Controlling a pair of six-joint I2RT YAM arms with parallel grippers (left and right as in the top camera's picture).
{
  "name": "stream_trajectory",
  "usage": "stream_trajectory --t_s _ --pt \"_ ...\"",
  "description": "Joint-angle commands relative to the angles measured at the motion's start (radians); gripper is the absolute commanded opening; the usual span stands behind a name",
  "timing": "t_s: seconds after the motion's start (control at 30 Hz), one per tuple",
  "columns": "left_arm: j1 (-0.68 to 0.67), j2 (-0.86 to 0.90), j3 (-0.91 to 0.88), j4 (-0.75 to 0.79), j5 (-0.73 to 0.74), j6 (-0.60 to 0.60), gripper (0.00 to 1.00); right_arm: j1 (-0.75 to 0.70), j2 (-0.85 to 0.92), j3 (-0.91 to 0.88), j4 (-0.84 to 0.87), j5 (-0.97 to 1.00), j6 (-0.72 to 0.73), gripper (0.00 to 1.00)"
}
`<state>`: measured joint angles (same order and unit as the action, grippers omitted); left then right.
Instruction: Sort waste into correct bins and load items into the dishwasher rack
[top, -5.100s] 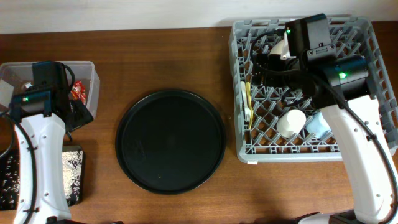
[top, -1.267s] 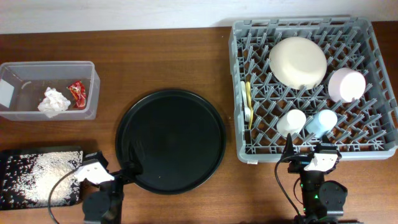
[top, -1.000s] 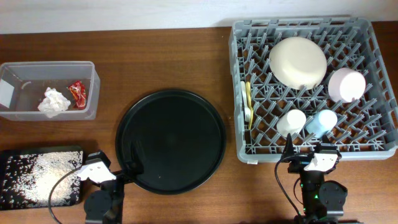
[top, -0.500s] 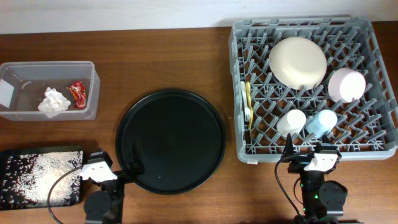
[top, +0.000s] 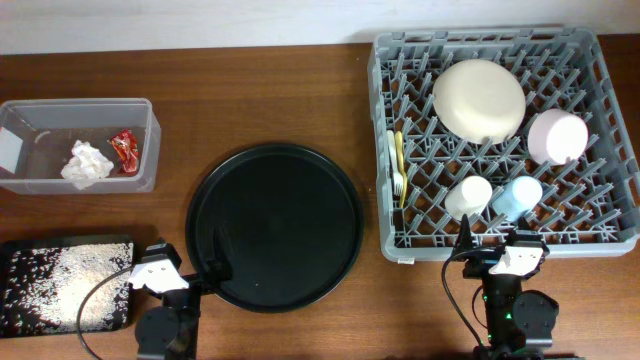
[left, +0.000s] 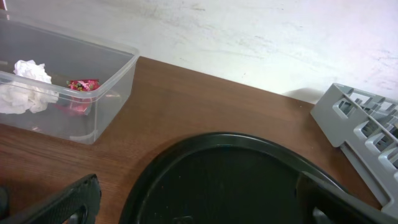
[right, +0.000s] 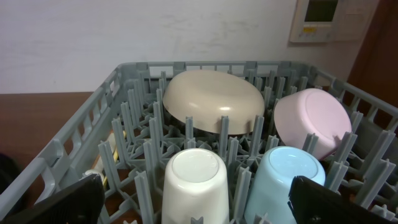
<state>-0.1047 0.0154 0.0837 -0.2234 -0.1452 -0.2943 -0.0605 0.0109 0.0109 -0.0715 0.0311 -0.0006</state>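
Left gripper (left: 199, 203) and right gripper (right: 196, 205) both gape empty; pink bowl (top: 556, 137), tilted at three o'clock in the rack (top: 378, 120), could topple if bumped

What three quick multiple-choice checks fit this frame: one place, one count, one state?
1. The red wrapper lies: A) in the clear tub B) on the round black tray C) on the table.
2. Cups in the rack: A) one B) two C) four.
3. The right pincer is: A) shut on the wrapper B) shut on a cup C) open.

1 A: it lies beside the paper wad, inside the tub's walls.
2 B: a white cup and a light-blue cup stand side by side.
3 C: its fingers sit far apart at the edges of the right wrist view, gripping nothing.
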Motion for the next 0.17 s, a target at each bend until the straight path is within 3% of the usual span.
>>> stream_trajectory --t_s 0.0,0.13 --pt "-0.005 -0.01 -0.014 0.004 0.01 0.016 0.99 -0.008 -0.007 -0.005 -0.008 -0.005 0.001 0.98" --pt "-0.005 -0.01 -0.014 0.004 0.01 0.016 0.99 -0.008 -0.007 -0.005 -0.008 -0.005 0.001 0.98"
